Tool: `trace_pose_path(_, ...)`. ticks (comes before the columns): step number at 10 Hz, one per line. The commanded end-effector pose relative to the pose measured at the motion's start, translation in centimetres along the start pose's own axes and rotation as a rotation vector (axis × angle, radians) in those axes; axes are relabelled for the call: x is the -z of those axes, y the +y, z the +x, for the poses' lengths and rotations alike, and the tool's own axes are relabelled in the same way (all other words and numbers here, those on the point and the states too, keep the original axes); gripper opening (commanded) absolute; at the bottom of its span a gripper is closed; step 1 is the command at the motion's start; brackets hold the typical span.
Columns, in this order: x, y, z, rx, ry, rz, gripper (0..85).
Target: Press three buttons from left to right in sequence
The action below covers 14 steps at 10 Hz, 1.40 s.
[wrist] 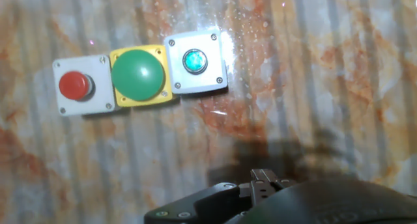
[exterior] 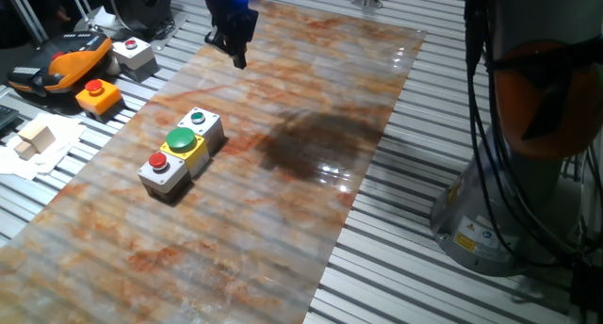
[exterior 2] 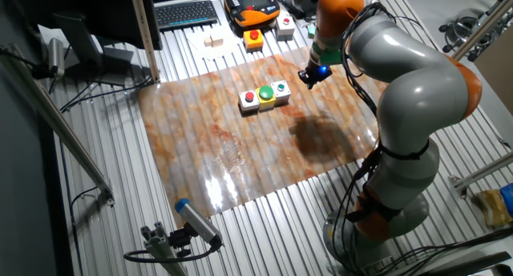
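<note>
The three buttons stand in a touching row on the marbled mat [exterior: 283, 230]: a grey box with a small red button [exterior: 161, 170], a yellow box with a big green dome [exterior: 183, 143], and a grey box with a small dark-green button [exterior: 201, 124]. The hand view shows the same row: red [wrist: 78, 86], green dome [wrist: 138, 74], dark-green [wrist: 194, 61]. My gripper [exterior: 238, 58] hangs above the mat's far part, beyond the dark-green end of the row and well above it. In the hand view its fingertips [wrist: 264, 178] sit together with no gap and hold nothing.
A lone orange box with a red button [exterior: 97, 95] and a lone grey box with a red button [exterior: 134, 53] sit off the mat at the left. An orange teach pendant [exterior: 66, 65] and wooden blocks [exterior: 33, 138] lie there too. My arm's base [exterior: 509, 220] stands at the right.
</note>
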State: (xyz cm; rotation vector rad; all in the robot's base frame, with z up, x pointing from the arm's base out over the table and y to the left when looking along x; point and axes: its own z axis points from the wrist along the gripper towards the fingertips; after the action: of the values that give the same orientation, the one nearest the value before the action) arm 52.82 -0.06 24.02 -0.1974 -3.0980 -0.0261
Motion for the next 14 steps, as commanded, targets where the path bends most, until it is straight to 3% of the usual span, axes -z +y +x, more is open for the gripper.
trace_pose_path(1, 0.0, 0.1, 0.0, -0.013, -0.002, -0.008, 0.0)
trace_pose_path(3, 0.0, 0.1, 0.0, -0.047, -0.019, -0.009, 0.0)
trace_pose_path(5, 0.0, 0.2, -0.3, -0.072, -0.031, 0.009, 34.0)
trace_pose_path(6, -0.1, 0.2, -0.8, -0.075, -0.040, 0.017, 34.0)
trace_pose_path(8, -0.1, 0.3, -3.0, -0.055, -0.014, 0.026, 34.0)
trace_pose_path(9, -0.5, 0.7, -3.9, -0.056, -0.012, 0.032, 17.0)
trace_pose_path(10, -1.1, 1.1, -4.6, -0.060, -0.016, 0.040, 34.0)
trace_pose_path(12, -2.4, 1.4, -6.2, -0.057, -0.013, 0.041, 34.0)
trace_pose_path(14, -3.0, 1.6, -6.8, -0.057, -0.032, 0.047, 34.0)
